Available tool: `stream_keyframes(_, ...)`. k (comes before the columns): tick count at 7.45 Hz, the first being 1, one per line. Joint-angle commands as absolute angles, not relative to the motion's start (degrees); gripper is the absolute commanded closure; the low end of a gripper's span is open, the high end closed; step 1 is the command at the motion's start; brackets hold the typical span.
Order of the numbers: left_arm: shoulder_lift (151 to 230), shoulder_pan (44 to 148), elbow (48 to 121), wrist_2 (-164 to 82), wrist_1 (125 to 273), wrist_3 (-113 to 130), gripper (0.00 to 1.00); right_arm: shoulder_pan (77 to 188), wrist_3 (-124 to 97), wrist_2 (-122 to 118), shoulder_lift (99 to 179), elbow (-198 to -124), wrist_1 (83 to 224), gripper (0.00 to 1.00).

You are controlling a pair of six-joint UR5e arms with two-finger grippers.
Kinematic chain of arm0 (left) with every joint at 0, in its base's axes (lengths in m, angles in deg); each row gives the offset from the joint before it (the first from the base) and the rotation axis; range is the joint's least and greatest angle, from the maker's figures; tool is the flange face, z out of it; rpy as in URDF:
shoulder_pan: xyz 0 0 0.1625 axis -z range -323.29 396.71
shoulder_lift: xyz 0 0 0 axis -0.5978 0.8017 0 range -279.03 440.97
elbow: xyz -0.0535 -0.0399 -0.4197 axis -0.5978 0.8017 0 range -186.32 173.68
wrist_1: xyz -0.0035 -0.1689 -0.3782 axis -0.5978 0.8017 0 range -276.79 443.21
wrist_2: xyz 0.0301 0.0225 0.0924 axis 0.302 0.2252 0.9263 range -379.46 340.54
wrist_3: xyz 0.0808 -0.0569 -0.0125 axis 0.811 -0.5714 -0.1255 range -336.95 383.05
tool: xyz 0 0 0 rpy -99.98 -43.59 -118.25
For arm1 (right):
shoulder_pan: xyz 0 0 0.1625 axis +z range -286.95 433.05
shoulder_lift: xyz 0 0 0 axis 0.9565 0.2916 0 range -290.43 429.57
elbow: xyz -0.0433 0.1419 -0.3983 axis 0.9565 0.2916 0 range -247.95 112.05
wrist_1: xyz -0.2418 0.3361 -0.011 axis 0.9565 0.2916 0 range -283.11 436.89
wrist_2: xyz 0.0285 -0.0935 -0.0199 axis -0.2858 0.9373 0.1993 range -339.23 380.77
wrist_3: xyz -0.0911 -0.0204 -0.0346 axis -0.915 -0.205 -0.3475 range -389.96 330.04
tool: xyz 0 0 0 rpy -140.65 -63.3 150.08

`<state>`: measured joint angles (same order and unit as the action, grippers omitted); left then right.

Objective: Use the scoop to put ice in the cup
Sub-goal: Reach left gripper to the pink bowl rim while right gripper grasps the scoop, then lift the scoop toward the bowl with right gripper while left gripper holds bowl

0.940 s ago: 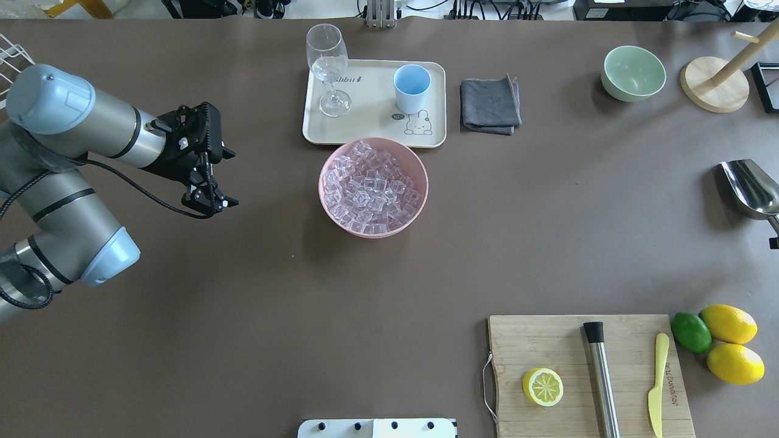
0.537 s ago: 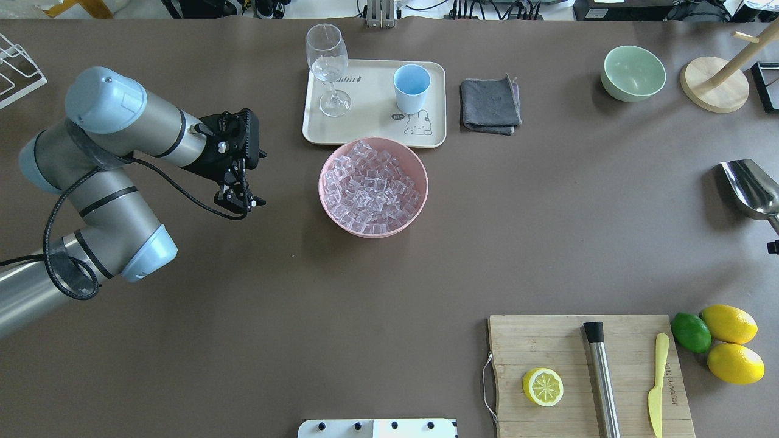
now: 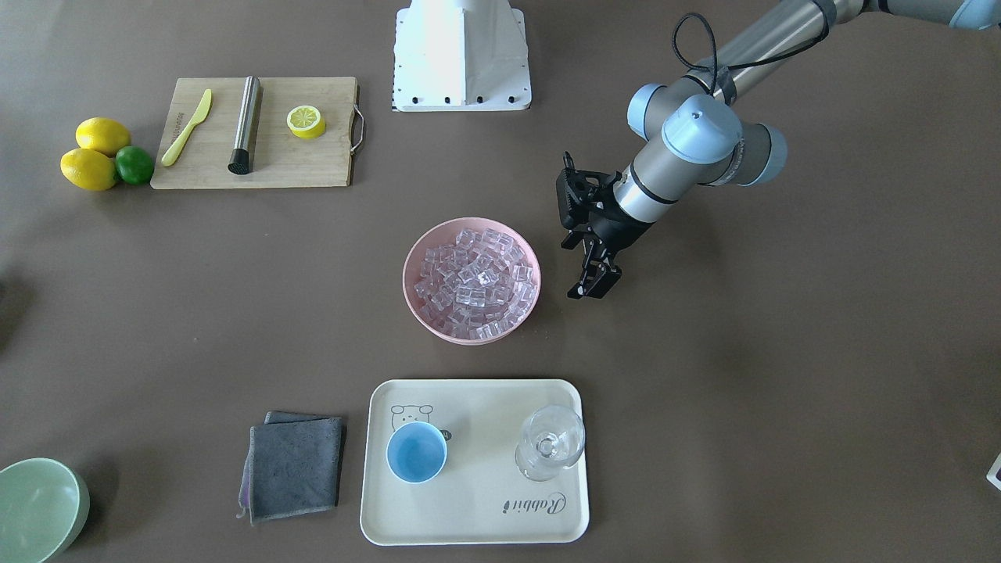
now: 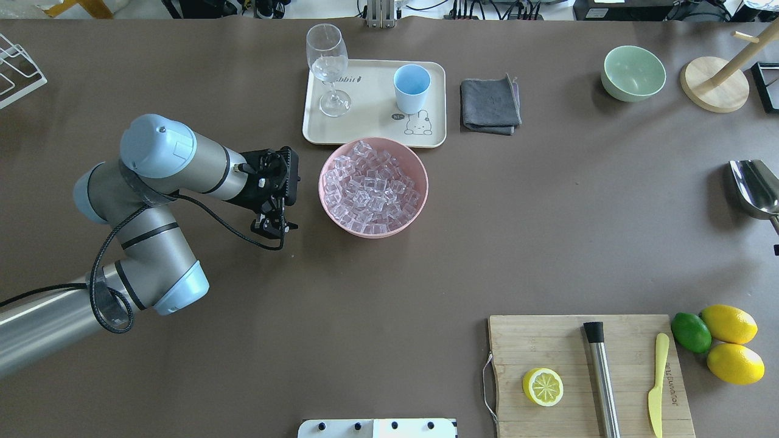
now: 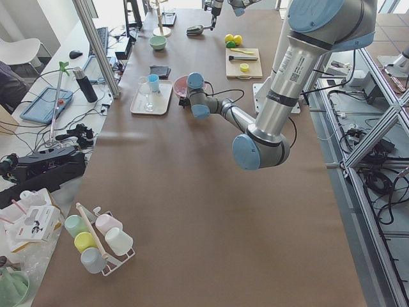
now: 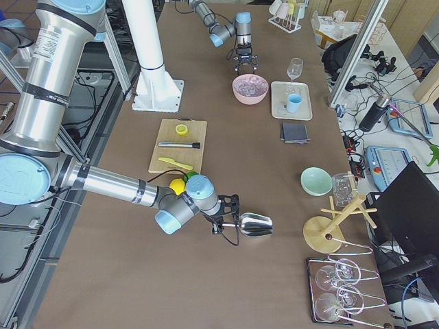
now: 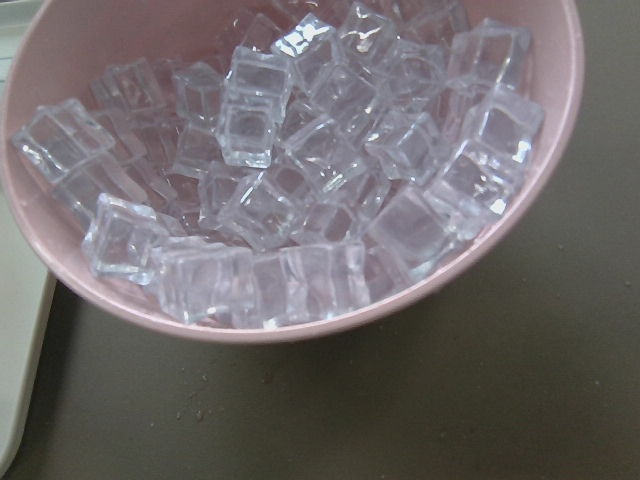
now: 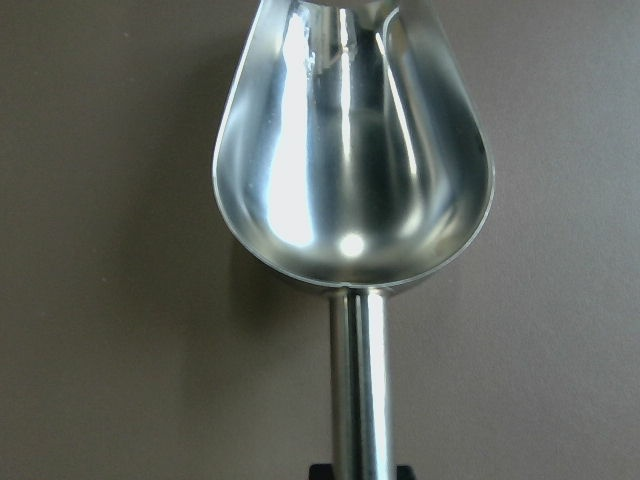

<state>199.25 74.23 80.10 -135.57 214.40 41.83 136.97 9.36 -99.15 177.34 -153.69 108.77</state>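
The ice (image 4: 371, 185) fills a pink bowl (image 4: 421, 204) at the table's middle; it also shows in the front view (image 3: 473, 285) and close up in the left wrist view (image 7: 300, 170). The light-blue cup (image 4: 411, 85) stands upright on a cream tray (image 4: 371, 131) just beyond the bowl. My left gripper (image 4: 274, 226) hovers right beside the bowl's left rim, open and empty, also seen in the front view (image 3: 592, 285). The steel scoop (image 4: 754, 188) is at the far right edge, empty. My right gripper (image 8: 355, 470) is shut on its handle.
A wine glass (image 4: 327, 67) stands on the tray left of the cup. A grey cloth (image 4: 490, 104) and a pale-green bowl (image 4: 633, 73) lie further right. A cutting board (image 4: 590, 374) holds a lemon half, a steel cylinder and a yellow knife; lemons and a lime (image 4: 691, 332) lie beside it.
My left arm has swung right, bringing its gripper from the table's left side up next to the pink bowl. The scoop has shifted slightly towards the right edge.
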Motion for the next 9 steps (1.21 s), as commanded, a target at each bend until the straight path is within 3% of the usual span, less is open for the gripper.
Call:
stream_keyframes(1, 201.55, 73.98, 77.27, -136.43, 213.74, 41.16, 0.01, 137.55, 7.75, -105.40, 177.41, -157.94, 109.75, 1.00)
stream_keyframes(4, 206.30, 75.91, 71.82, -141.36, 213.56, 37.82, 0.01, 145.00, -12.15, -107.02, 172.69, -173.71, 135.41, 1.00)
stream_keyframes(6, 206.92, 75.82, 71.82, -141.36, 213.55, 35.26, 0.01, 146.17, -21.48, -109.48, 167.86, -175.71, 141.29, 1.00)
stream_keyframes(9, 207.01, 75.65, 71.38, -141.36, 213.56, 35.09, 0.01, 148.70, -38.77, -111.41, 157.66, -179.13, 164.02, 1.00)
